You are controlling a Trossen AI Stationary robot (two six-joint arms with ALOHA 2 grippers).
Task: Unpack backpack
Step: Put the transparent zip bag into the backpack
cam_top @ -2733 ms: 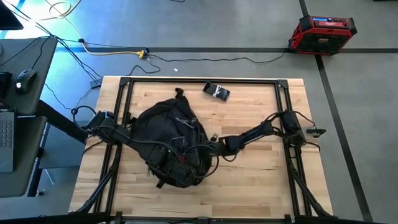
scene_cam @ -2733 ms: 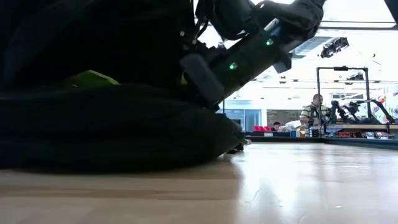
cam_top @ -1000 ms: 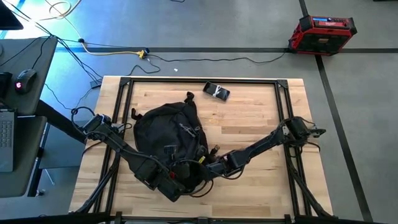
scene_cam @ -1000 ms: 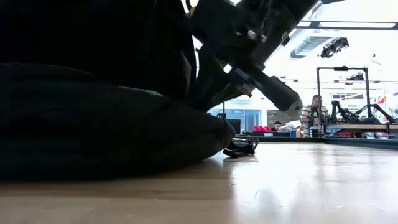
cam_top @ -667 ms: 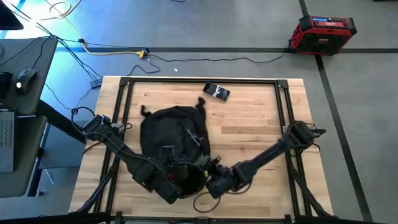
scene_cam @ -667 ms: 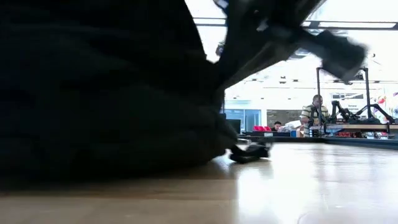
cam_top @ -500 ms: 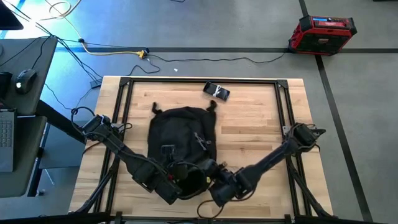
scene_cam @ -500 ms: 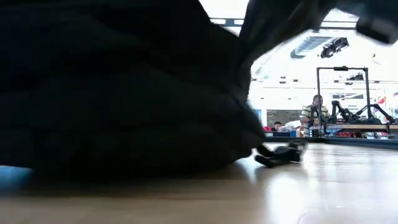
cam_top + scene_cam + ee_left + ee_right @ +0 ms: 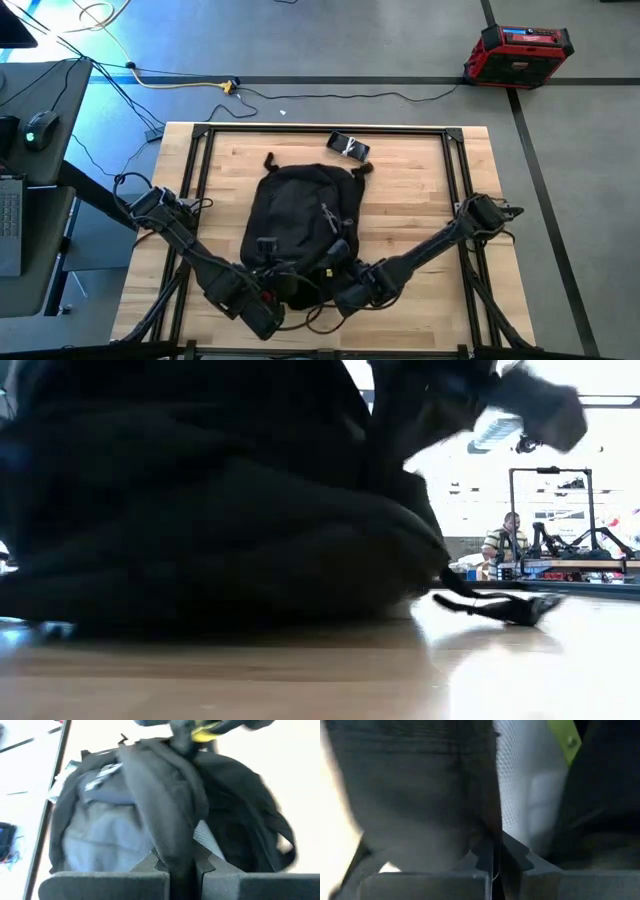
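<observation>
Backpack (image 9: 305, 215) — black, lying on the table (image 9: 410, 200), stretching away from both grippers. Left gripper (image 9: 175, 865) clamped on a fold of its fabric; right gripper (image 9: 492, 862) just beside, pinched tight on another fold at the same near end.

One backpack (image 9: 300, 215), one small dark object (image 9: 349, 146) on table (image 9: 420, 190), two arms, one red case (image 9: 518, 52)

Both grippers (image 9: 176, 865) (image 9: 495, 862) clamped shut.
</observation>
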